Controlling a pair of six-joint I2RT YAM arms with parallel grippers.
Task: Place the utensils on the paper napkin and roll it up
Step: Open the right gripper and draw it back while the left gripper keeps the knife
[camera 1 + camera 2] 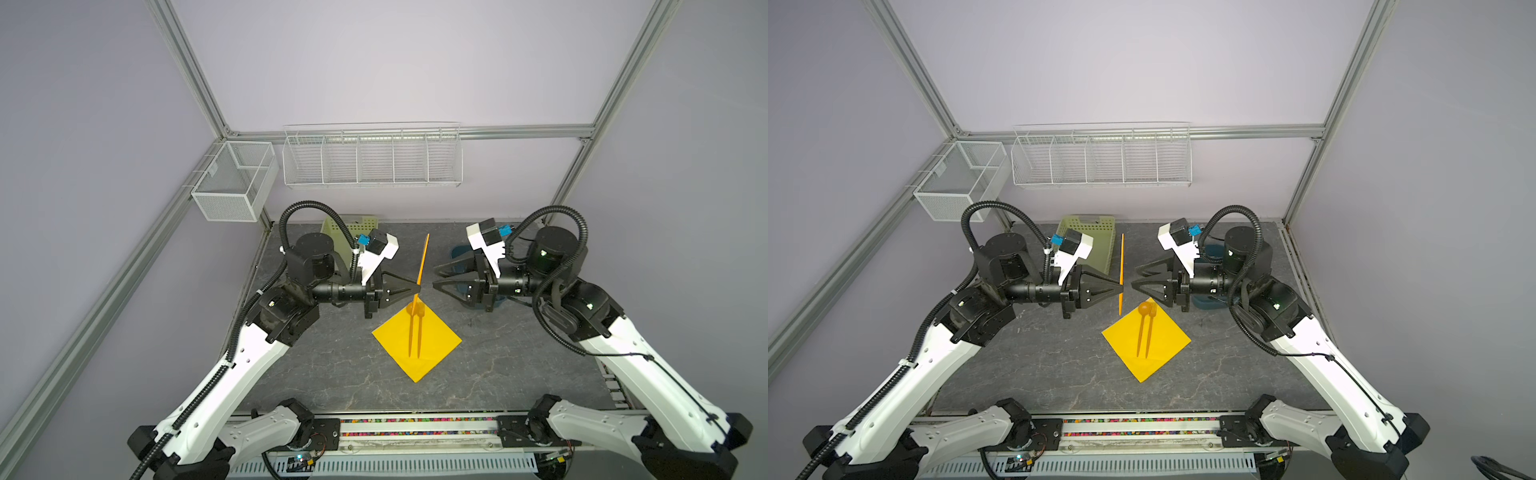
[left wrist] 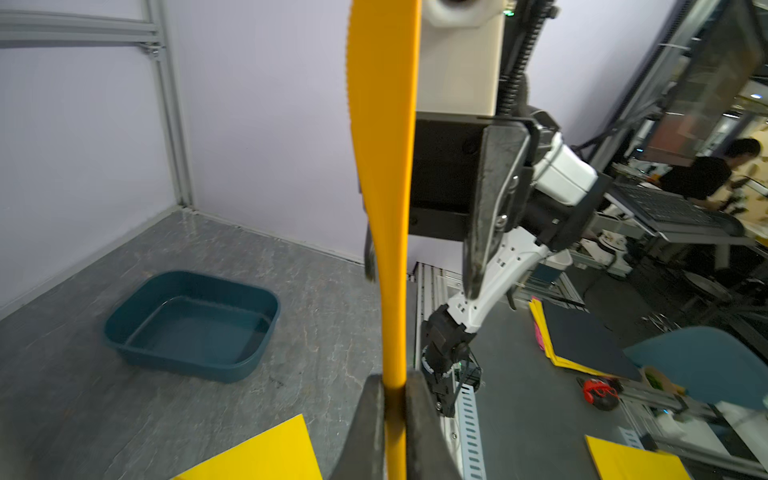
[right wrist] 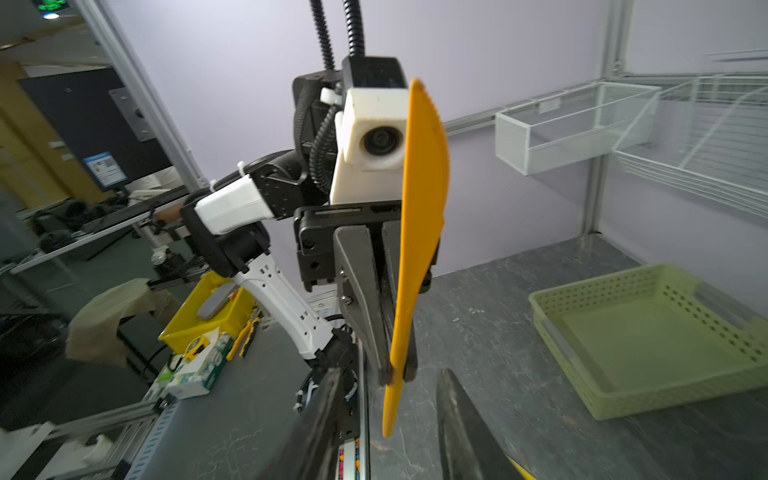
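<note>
Green basket: on the counter at 11 o'clock, behind the left arm.
Left hand: raised over the middle of the counter, clenched on the knife, fingertips pinching its handle low down.
Knife: one of the utensils, orange, upright in the air with its serrated blade up. In the top left view it stands over the napkin's 12 o'clock corner; the left wrist view shows the handle pinched between the two fingers.
Paper napkin: bright yellow, flat at the centre of the counter, lying as a diamond.
Spoon: on the napkin, bowl toward 12 o'clock.
Fork: just right of the spoon and parallel to it, tines toward 12 o'clock.
Right hand: released, jaws parted and grasping nothing, level with the left hand at the knife's 3 o'clock, tips just beside the handle.
Blue tub: on the counter at 1 o'clock, behind the right hand.
</note>
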